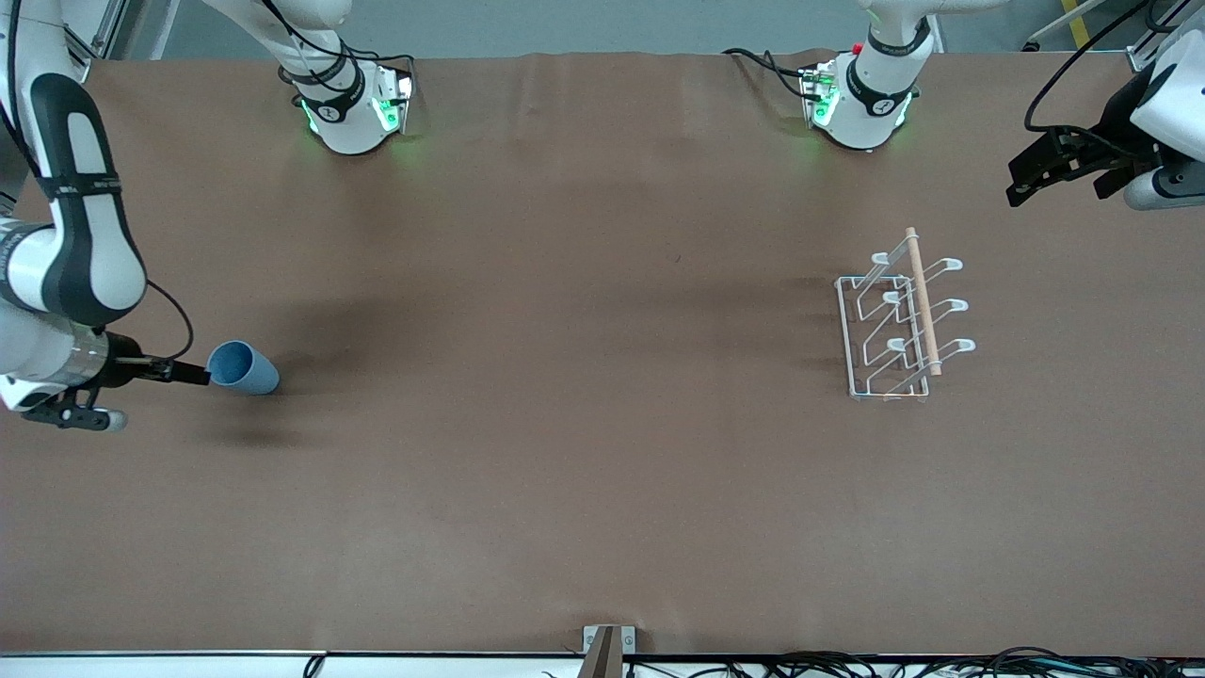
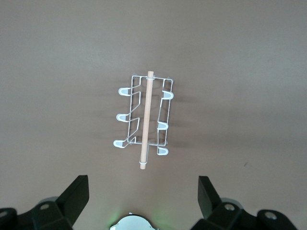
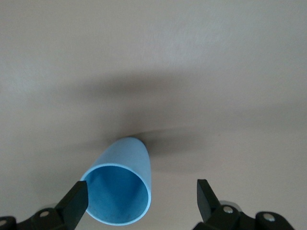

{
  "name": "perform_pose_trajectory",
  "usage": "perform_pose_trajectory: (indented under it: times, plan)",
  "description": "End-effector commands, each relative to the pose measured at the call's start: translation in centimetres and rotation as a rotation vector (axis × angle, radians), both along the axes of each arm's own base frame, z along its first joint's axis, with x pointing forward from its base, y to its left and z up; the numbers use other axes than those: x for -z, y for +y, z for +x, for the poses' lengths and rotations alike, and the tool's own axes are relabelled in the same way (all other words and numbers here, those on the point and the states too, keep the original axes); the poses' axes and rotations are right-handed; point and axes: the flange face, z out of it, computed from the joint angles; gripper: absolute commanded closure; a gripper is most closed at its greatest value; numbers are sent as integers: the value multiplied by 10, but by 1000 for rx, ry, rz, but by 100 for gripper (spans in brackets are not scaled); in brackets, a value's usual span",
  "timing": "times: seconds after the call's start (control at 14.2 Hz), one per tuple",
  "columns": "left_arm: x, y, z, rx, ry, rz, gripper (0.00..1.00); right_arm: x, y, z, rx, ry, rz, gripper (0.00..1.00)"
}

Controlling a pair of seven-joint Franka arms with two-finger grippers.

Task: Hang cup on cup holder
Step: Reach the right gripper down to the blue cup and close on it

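Observation:
The blue cup (image 1: 243,367) stands upright near the right arm's end of the table, its mouth facing up. In the right wrist view the cup (image 3: 120,191) sits low between the open fingers, close to one fingertip (image 3: 76,200) and well apart from the other. Toward the left arm's end stands the white wire cup holder (image 1: 899,320), a wooden rod along its top. My left gripper (image 1: 1047,177) hangs open and empty in the air beside that end. Its wrist view looks down on the cup holder (image 2: 144,120) past the left gripper (image 2: 143,195).
Both robot bases (image 1: 358,104) (image 1: 861,99) stand along the table's edge farthest from the front camera. A small bracket (image 1: 602,648) and cables sit at the nearest edge. Brown table surface (image 1: 584,377) stretches between cup and holder.

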Motion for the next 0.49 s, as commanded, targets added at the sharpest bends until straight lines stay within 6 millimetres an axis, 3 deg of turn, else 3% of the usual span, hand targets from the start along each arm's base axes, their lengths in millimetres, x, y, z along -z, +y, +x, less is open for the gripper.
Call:
perform_pose_trajectory:
  times: [0.0, 0.14, 0.21, 0.28, 0.35, 0.42]
  plan:
    - [-4, 1, 0, 14, 3, -5, 0, 14, 7, -19, -15, 0, -5, 0]
    - [-3, 1, -1, 14, 8, -6, 0, 31, 6, -23, -14, -12, -7, 1]
    - [-3, 1, -1, 14, 13, -6, 0, 35, 10, -26, -18, -3, -5, 9]
    - [-3, 1, -1, 14, 13, -6, 0, 38, 15, -28, -24, 6, -2, 33]
    - [-3, 1, -1, 14, 11, -8, 0, 40, 18, -29, -29, 10, 1, 65]
    - [-3, 1, 0, 13, 11, -9, 0, 39, 26, -27, -43, 7, 0, 85]
